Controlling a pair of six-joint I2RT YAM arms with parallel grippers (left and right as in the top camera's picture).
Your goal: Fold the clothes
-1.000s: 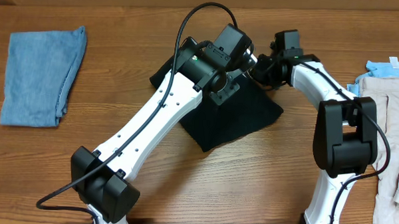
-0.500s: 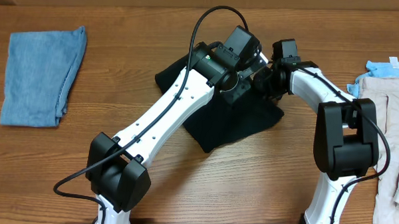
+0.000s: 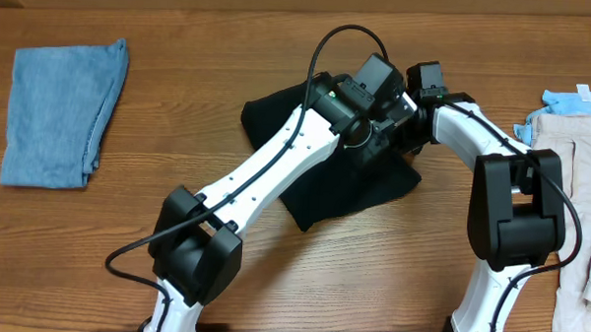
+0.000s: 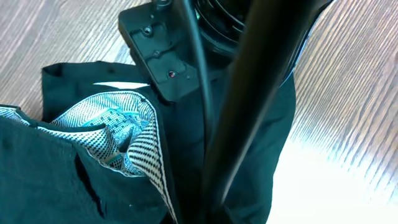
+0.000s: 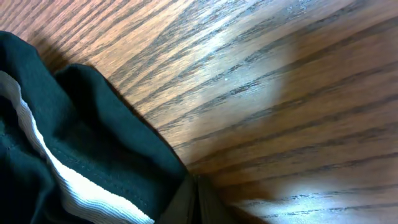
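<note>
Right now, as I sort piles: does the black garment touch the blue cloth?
No, the black garment lies in the middle, with bare table between it and the blue cloth.

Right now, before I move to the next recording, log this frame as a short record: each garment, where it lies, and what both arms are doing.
garment in work: black shorts, mid-table, bunched, mesh lining turned out
left jaws: shut, gripping the shorts near their far side
right jaws: shut, resting at the shorts' edge close beside the left arm
set aside: blue denim piece, folded flat, table's left
waiting: beige garments and a light-blue piece, right edge
fold state: shorts not yet folded neatly
</note>
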